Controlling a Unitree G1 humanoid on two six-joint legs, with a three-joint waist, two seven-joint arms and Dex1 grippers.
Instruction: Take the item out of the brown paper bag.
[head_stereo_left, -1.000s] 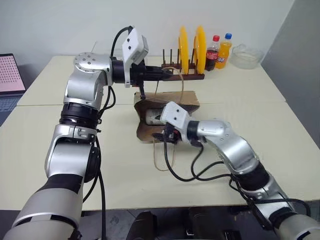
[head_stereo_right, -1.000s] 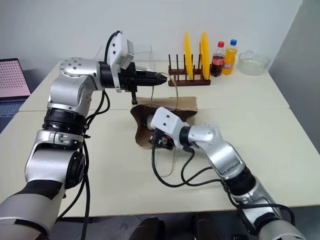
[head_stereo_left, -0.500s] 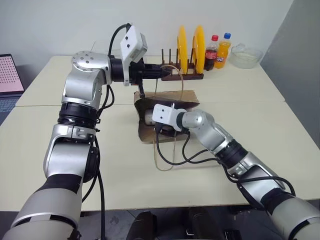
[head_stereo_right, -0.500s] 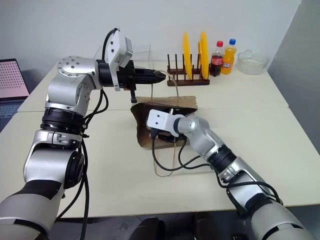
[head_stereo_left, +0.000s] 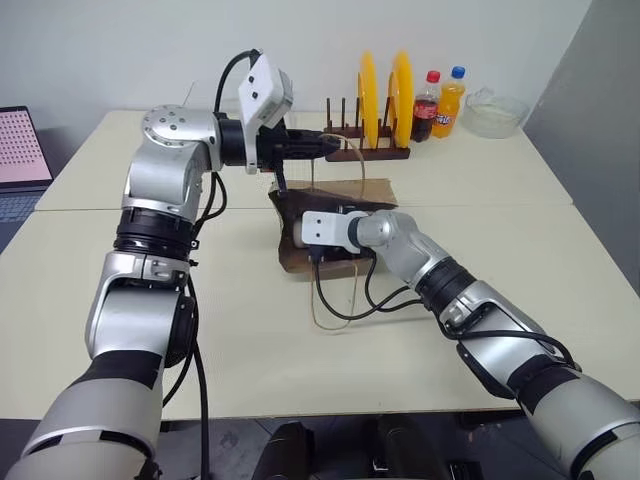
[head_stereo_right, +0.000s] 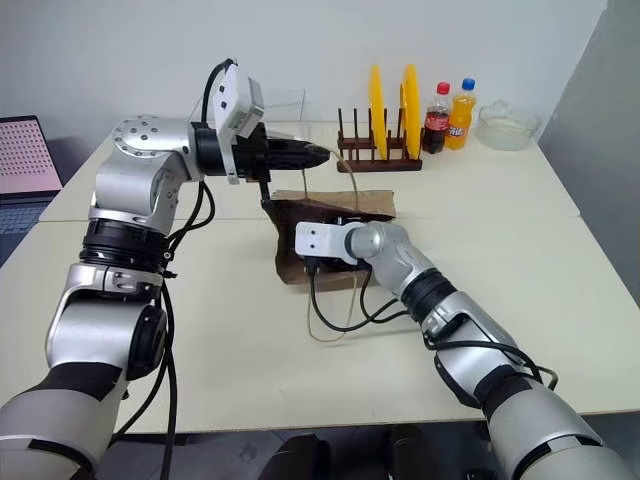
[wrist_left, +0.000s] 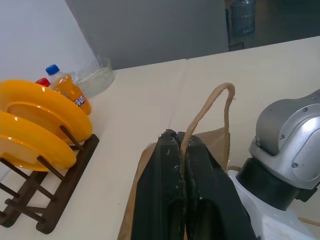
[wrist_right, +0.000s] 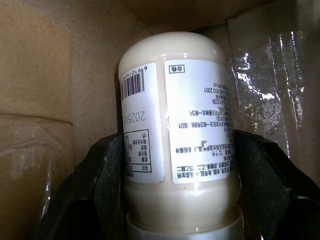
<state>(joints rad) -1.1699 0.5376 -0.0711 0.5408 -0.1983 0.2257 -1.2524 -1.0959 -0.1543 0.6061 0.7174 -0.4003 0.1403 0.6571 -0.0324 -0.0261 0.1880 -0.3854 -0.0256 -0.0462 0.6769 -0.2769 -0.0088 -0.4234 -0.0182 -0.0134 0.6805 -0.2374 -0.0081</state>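
**Inside the bag: right jaws astride the bottle**

Currently the right gripper (wrist_right: 180, 200) sits inside the brown paper bag (head_stereo_left: 375, 193), its two black fingers (wrist_right: 97, 185) spread on either side of the small bottle (wrist_right: 175, 130). The bottle lies between them with its white printed label facing the wrist camera; whether the pads press its sides cannot be told. Bag walls, brown and creased, surround it closely.

Left gripper (wrist_left: 181, 150): clamped tight on one tan cord handle (wrist_left: 210, 105) of the bag, held up above the bag's mouth, pointing across toward the robot's right. The second handle loop (head_stereo_left: 335, 310) hangs slack onto the table in front of the bag.

Surface: two pale cream tables (head_stereo_left: 250, 340) set edge to edge, the bag lying near the seam. At the far side stands a dark wooden rack (head_stereo_left: 365, 150) with two yellow plates (head_stereo_left: 368, 85) upright in it; just beside it a cola bottle (head_stereo_left: 427, 105) and an orange soda bottle (head_stereo_left: 448, 100), then a clear bowl (head_stereo_left: 495, 110).

Room: plain light wall behind; a grey panel on the right; a pink-screened laptop (head_stereo_left: 18, 145) at the left edge.
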